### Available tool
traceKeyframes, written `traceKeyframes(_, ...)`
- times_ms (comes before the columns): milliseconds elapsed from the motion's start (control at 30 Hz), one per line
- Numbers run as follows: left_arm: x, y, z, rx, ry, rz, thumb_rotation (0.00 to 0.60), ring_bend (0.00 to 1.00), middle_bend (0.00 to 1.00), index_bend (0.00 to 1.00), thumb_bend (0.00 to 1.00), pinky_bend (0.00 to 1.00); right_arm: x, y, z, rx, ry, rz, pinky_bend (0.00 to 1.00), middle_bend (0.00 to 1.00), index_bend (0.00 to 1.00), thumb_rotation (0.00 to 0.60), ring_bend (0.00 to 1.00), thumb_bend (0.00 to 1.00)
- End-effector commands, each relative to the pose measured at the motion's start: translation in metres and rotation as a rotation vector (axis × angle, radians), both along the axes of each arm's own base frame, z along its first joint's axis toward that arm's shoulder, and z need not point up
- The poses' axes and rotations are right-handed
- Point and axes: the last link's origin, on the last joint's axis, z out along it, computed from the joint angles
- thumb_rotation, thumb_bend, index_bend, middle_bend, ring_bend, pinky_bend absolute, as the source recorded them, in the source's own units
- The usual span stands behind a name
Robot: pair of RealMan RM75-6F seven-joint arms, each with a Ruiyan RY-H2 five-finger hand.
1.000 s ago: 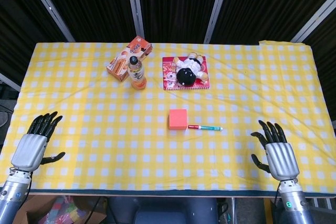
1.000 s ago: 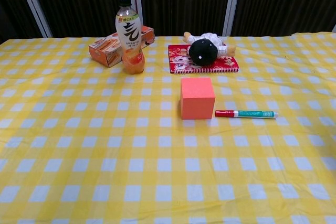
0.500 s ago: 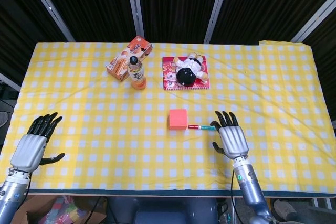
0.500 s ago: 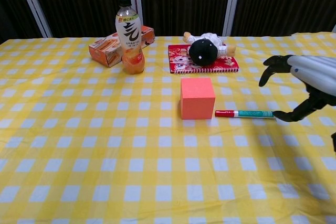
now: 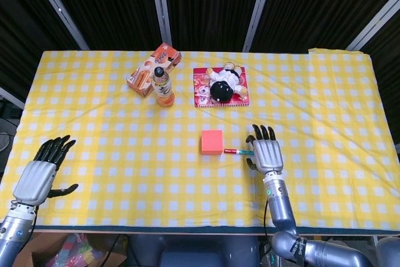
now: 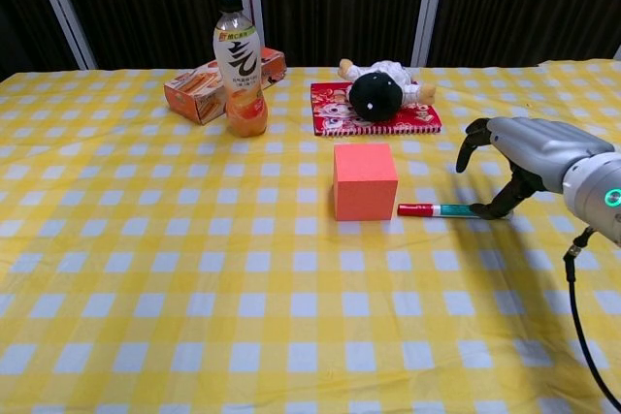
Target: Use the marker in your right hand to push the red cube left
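The red cube (image 5: pixel 212 142) (image 6: pixel 365 181) sits mid-table on the yellow checked cloth. Just right of it lies the marker (image 5: pixel 235 152) (image 6: pixel 435 209), its red cap nearly touching the cube's right side. My right hand (image 5: pixel 267 153) (image 6: pixel 524 152) hovers over the marker's right end, fingers arched and spread, the thumb tip down by the marker's tail. I see no closed grip on it. My left hand (image 5: pixel 39 176) hovers open near the table's front left edge, seen only in the head view.
An orange drink bottle (image 5: pixel 163 85) (image 6: pixel 241 65) and an orange box (image 5: pixel 153 69) (image 6: pixel 204 89) stand at the back left. A doll (image 5: pixel 222 84) (image 6: pixel 376 92) lies on a red booklet (image 5: pixel 203 95) (image 6: pixel 330 109) behind the cube.
My right hand has swept left from the table's front right to above the marker's right end. Cube, marker and left hand have stayed put.
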Motion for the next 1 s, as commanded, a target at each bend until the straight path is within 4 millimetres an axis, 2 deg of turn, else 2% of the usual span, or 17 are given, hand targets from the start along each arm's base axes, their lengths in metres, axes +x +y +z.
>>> traceKeyframes(33,0.0,0.0,0.0,-0.001,0.0,0.001,0.6,0.0,0.0,0.0,0.0,0.0,0.0,-0.002,-0.004,0.002,-0.003,-0.011,0.0,0.1,0.39,0.6,0.0,0.36)
traceKeyframes(867,-0.001,0.001,0.0,0.0,-0.01,0.015,0.6,0.0,0.0,0.0,0.0,0.0,-0.021,-0.011,-0.029,0.015,-0.018,-0.073,0.0,0.11,0.46,0.6,0.0,0.36)
traceKeyframes(1000,-0.001,0.001,0.0,-0.001,-0.013,0.017,0.6,0.0,0.0,0.0,0.0,0.0,-0.022,-0.015,-0.03,0.008,-0.022,-0.079,0.0,0.12,0.48,0.6,0.0,0.39)
